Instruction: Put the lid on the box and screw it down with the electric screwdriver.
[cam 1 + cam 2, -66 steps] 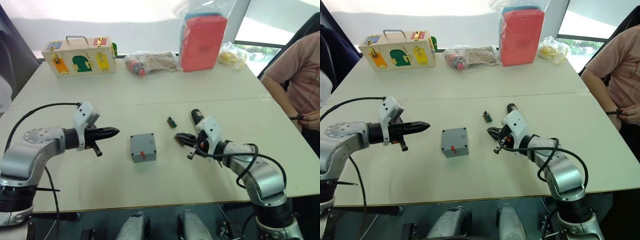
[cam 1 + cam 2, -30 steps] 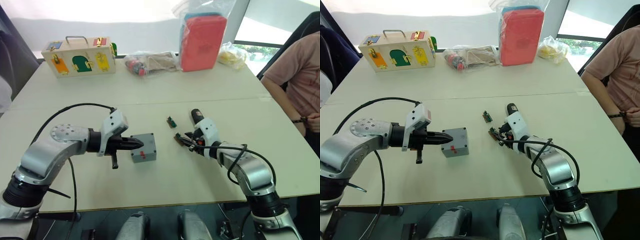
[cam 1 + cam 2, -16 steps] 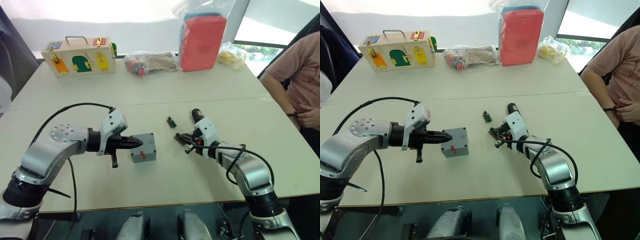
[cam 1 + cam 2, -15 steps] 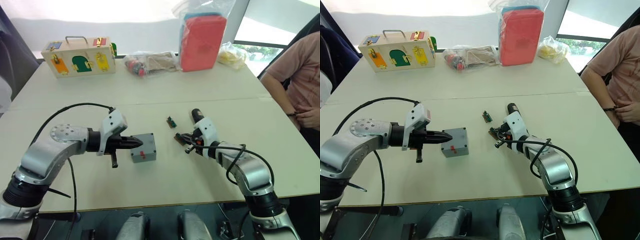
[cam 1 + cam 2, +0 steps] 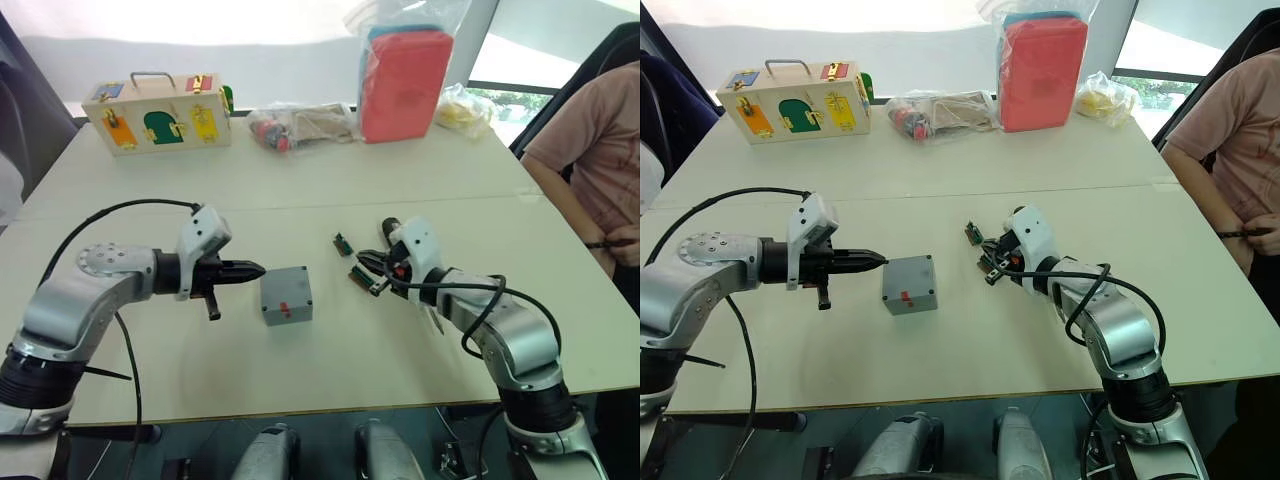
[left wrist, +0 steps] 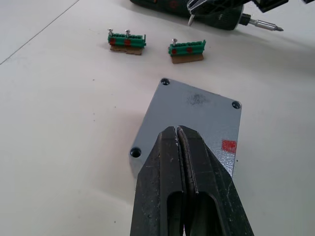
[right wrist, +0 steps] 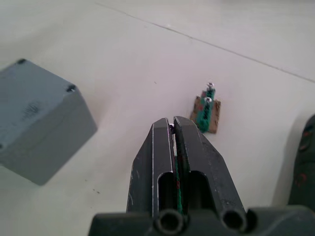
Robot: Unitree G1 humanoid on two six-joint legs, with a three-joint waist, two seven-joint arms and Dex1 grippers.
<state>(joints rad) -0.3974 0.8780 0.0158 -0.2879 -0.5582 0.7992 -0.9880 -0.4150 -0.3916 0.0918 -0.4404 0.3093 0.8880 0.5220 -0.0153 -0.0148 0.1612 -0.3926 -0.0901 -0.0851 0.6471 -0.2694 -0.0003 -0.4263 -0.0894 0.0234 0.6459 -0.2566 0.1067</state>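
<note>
The grey box (image 5: 286,297) stands mid-table with a red mark on its near side. The lid (image 6: 197,109), flat with screw holes at its corners, lies on top of it. My left gripper (image 5: 255,269) is shut and empty, its tip right at the box's left edge, just above it. On the box's right, my right gripper (image 5: 364,260) is shut and hovers low over a green connector (image 5: 363,281). The electric screwdriver (image 6: 211,17) lies on the table just behind that gripper, its bit showing in the left wrist view.
A second green connector (image 5: 343,243) lies close to the first. Along the far edge stand a wooden latch box (image 5: 160,112), small bags (image 5: 300,125), a red pack in a clear bag (image 5: 405,80) and a yellow bag (image 5: 465,108). A person (image 5: 600,150) sits at the right.
My left gripper has drawn back to the left. My right gripper has shifted slightly forward near the connectors. The box has stayed put.
</note>
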